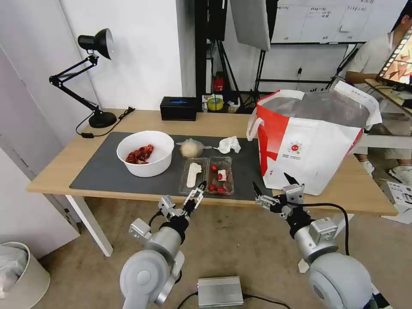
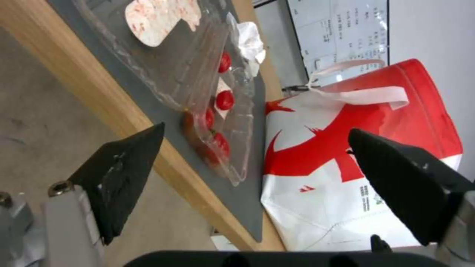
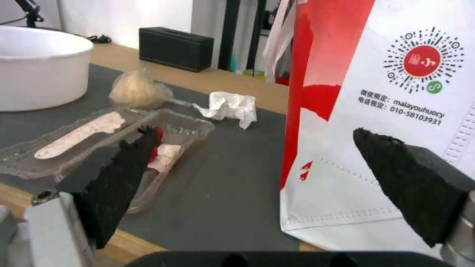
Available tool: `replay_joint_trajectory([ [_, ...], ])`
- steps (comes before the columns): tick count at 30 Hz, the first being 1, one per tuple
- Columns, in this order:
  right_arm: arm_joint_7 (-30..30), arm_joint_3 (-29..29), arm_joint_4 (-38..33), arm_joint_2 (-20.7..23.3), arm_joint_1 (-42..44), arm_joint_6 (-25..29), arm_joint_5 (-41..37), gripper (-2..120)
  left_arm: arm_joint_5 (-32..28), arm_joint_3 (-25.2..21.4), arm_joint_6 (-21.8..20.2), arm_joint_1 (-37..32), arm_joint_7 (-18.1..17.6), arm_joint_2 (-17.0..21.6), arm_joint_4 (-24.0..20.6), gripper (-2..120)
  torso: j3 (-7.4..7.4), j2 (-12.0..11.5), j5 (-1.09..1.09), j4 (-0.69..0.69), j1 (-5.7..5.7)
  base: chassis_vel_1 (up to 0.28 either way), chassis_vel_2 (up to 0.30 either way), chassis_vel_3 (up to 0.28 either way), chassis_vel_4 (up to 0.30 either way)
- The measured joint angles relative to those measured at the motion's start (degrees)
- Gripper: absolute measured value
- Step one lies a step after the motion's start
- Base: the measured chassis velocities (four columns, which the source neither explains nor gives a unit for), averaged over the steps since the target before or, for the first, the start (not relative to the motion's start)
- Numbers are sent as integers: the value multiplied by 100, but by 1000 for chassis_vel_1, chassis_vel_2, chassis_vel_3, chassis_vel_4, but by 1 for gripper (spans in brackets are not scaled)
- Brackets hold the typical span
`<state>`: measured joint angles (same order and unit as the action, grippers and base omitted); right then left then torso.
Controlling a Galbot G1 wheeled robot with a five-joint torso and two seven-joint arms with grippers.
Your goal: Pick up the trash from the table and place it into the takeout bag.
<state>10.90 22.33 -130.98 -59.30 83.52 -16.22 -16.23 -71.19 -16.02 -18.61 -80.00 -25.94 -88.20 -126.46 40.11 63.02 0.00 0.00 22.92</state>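
Desk lamp (image 1: 92, 64), black box (image 1: 178, 108), tape roll (image 1: 215, 103)

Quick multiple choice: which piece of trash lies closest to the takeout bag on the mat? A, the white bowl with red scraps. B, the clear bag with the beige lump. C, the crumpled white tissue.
C: the crumpled white tissue lies on the mat just beside the takeout bag, while the clear bag with the beige lump and the white bowl sit farther to the left.
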Motion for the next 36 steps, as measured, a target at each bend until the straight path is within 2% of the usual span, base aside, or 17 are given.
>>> replay_joint_trajectory([
  [36, 18, 172, 44, 68, 15, 1, 9, 100, -359, 92, 114, 775, -361, 131, 719, 100, 0, 0, 0, 0, 0, 0, 0, 0, 0],
])
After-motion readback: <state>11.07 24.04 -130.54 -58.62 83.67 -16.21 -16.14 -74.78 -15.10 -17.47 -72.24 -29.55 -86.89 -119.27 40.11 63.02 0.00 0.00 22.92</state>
